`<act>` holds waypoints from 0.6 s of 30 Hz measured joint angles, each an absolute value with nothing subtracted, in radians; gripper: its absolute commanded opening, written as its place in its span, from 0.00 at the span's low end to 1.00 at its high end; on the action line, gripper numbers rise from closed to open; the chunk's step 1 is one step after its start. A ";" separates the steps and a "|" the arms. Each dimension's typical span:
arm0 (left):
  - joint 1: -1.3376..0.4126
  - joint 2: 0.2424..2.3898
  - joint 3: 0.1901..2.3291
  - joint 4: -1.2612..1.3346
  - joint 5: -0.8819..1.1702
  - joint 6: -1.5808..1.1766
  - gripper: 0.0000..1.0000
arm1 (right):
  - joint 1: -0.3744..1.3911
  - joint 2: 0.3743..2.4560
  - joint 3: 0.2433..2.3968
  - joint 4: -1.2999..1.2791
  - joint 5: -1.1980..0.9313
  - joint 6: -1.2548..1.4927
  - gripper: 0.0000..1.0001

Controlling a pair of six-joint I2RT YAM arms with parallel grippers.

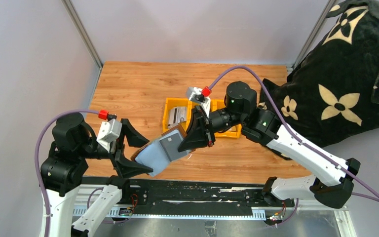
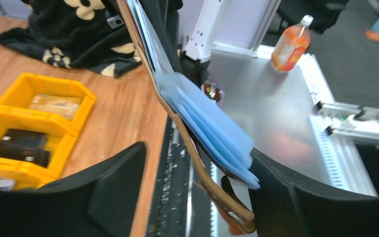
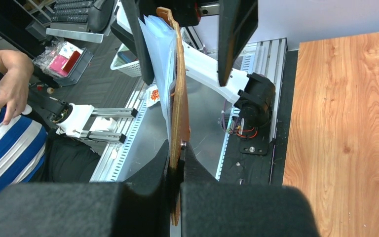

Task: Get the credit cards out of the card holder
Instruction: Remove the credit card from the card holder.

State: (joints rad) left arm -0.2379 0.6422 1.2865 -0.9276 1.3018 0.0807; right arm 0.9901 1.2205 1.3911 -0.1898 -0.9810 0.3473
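The card holder [image 1: 160, 150] hangs open above the table's front edge, brown outside, pale grey-blue inside. My right gripper [image 1: 186, 142] is shut on its far end; in the right wrist view the jaws [image 3: 177, 154] pinch the brown edge of the card holder [image 3: 179, 94]. My left gripper [image 1: 135, 150] is wide open around its near end. In the left wrist view the card holder [image 2: 197, 118] stands edge-on between the fingers [image 2: 113, 192] and leans on the right one. A grey card [image 1: 179, 114], a tan card [image 2: 54, 104] and black cards [image 2: 22, 145] lie in the yellow bin [image 1: 167, 121].
A black cloth with cream flowers [image 1: 345, 74] lies at the table's right side. The yellow bin [image 2: 81, 106] sits mid-table behind the card holder. An orange bottle [image 2: 291, 42] stands on the metal bench in front. A person [image 3: 10, 98] sits beyond the bench.
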 measured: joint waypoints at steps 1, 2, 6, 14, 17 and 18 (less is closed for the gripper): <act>-0.238 0.642 1.287 -0.928 1.301 0.082 0.83 | 0.985 1.216 1.391 -0.184 -0.986 0.352 0.00; -0.238 0.641 1.287 -0.929 1.302 0.080 0.85 | 0.981 1.212 1.391 -0.179 -0.989 0.354 0.00; -0.238 0.640 1.287 -0.930 1.295 0.077 0.88 | 0.981 1.202 1.391 -0.170 -1.003 0.365 0.00; -0.238 0.647 1.314 -0.931 1.164 0.044 1.00 | 0.981 1.211 1.391 -0.192 -0.930 0.349 0.00; -0.238 0.644 1.303 -0.909 1.117 -0.004 1.00 | 0.993 1.212 1.396 -0.236 -0.830 0.305 0.00; -0.238 0.641 1.292 -0.889 1.106 -0.024 0.99 | 1.001 1.214 1.400 -0.253 -0.798 0.289 0.00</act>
State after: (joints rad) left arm -0.2379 0.6411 1.2919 -0.8886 1.1061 -0.0242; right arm 1.0012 1.2137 1.4002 -0.2531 -0.7979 0.2890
